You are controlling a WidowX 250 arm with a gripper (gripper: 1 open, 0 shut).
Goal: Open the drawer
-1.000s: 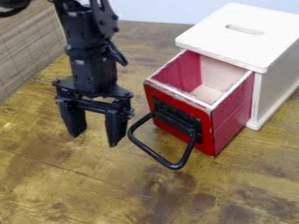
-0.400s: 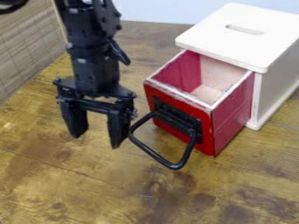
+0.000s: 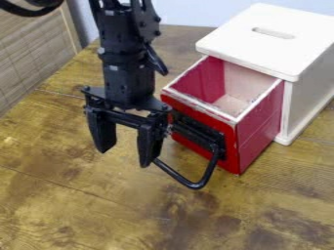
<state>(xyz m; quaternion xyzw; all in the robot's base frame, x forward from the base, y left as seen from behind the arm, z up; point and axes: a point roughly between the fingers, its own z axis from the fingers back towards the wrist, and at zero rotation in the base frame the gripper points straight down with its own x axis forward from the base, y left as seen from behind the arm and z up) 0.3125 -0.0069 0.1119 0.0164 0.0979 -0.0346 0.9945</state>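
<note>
The red drawer stands pulled out of the white cabinet, showing its pale wooden inside. A black plate and a large black wire loop handle sit on its front, the loop lying out over the table. My black gripper points down just left of the drawer front, open, with nothing between its fingers. Its right finger overlaps the left part of the loop in this view; I cannot tell whether it touches.
The white cabinet has a slot on top and fills the back right. A woven panel lines the far left edge of the wooden table.
The arm and open gripper have shifted right, toward the drawer front and its loop handle. The drawer and cabinet have not moved.
</note>
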